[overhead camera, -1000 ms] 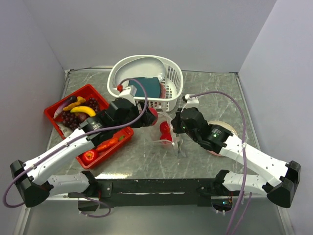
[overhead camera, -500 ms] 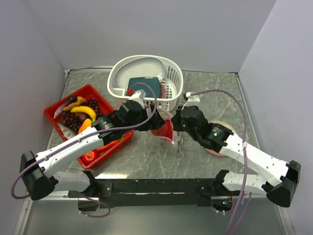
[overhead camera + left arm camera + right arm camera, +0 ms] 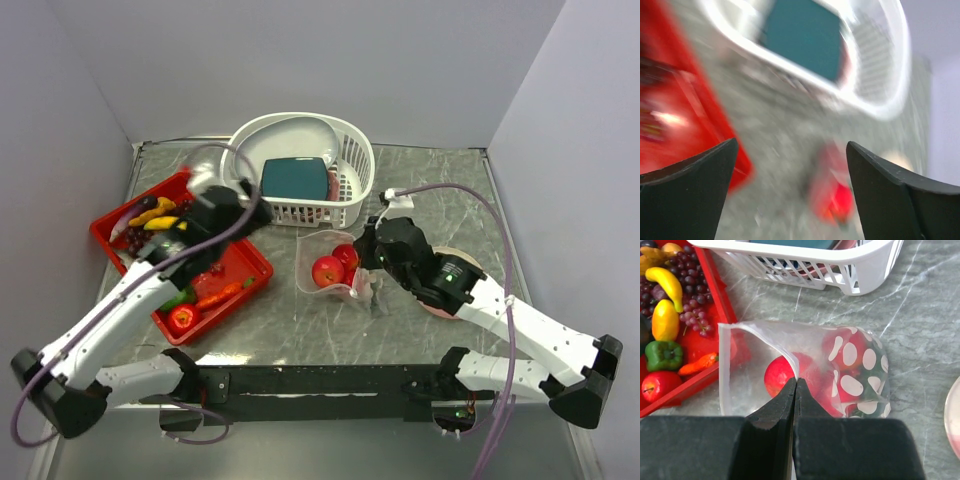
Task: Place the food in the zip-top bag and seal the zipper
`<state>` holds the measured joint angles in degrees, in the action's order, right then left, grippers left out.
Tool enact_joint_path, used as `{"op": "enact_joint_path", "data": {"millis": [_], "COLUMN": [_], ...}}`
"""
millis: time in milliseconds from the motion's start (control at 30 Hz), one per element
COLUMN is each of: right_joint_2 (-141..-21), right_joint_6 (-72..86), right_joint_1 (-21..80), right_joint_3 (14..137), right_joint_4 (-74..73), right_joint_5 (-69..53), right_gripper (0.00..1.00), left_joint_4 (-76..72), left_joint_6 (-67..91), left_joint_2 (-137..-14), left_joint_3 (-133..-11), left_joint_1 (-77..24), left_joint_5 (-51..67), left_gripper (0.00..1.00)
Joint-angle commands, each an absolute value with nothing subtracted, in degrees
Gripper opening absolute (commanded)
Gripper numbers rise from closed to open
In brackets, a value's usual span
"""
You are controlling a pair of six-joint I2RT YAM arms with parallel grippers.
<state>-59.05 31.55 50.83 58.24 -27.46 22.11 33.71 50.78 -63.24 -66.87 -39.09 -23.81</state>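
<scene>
Three apples [image 3: 328,271] inside zip-top bag [image 3: 318,238], lying on table [image 3: 450,190]. I see right gripper [image 3: 795,382] pinched tight on bag's open rim; left gripper [image 3: 791,145] spread wide, empty, near red tray [image 3: 250,270].

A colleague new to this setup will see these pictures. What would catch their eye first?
The clear spotted zip-top bag at the centre of the table stands out, red apples inside, its mouth edge pinched by the shut right gripper. Left of it sits a red tray of bright toy food; behind, a white basket holds a teal block.
</scene>
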Motion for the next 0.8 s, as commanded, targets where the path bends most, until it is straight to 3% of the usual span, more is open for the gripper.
{"op": "enact_joint_path", "data": {"millis": [0, 100, 233, 767], "right_joint_2": [-56.6, -55.9, -54.7, -53.1], "right_joint_6": [29.3, 28.3, 27.5, 27.1], "right_joint_1": [50.5, 50.4, 50.4, 50.1], "right_joint_3": [58.6, 57.7, 56.3, 54.6], "right_joint_4": [-25.4, -25.0, -24.0, -23.1], "right_joint_5": [22.0, 21.7, 21.2, 20.1], "right_gripper": [0.0, 0.0, 0.0, 0.0], "left_joint_4": [37.0, 34.6, 29.6, 27.0], "left_joint_6": [50.5, 48.3, 46.8, 48.3], "left_joint_2": [-60.7, -62.2, -66.1, -86.3], "left_joint_3": [-62.9, -58.5, -55.2, -64.7], "left_joint_1": [-25.9, -12.4, -4.2, -1.6], "left_joint_5": [-30.9, -28.7, -24.3, -29.4], "left_gripper": [0.89, 0.84, 0.81, 0.73]}}
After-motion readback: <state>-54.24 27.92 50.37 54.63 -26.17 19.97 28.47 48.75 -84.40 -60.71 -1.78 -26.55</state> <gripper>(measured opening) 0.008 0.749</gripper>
